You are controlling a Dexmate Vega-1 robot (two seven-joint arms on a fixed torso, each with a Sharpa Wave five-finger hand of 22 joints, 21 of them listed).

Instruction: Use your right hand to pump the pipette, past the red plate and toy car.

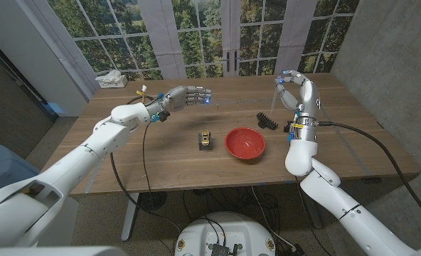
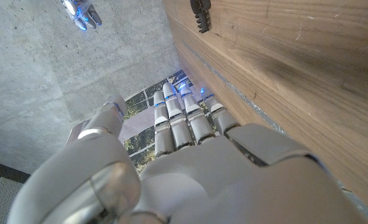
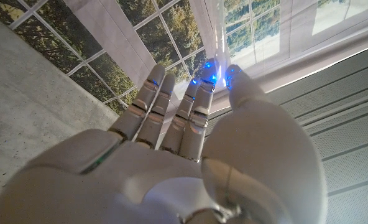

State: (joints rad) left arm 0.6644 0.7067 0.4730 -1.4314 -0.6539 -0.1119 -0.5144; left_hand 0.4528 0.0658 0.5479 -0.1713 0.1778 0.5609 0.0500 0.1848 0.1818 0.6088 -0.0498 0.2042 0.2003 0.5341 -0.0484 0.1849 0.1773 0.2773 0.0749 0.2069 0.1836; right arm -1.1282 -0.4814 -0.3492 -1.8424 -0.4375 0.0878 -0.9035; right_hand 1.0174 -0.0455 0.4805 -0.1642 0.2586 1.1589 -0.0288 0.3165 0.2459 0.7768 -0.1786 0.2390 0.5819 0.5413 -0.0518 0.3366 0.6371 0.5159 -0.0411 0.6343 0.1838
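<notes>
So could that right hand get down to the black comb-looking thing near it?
Probably yes. The right hand is raised, holding a pipette, just beyond the black toothed object, with bare table around it; the red bowl sits nearer the robot.

On the wooden table [image 1: 161, 153] sit a red bowl [image 1: 245, 143], a toy car [image 1: 205, 139] just beside it, a black comb-like piece [image 1: 268, 120] (toothed), and a white box [image 1: 112, 80] at the far corner.

The head camera looks down over the desk [image 1: 161, 153]; both wrist cameras sit close behind their hands, sharing the windows [image 1: 196, 28].
</notes>
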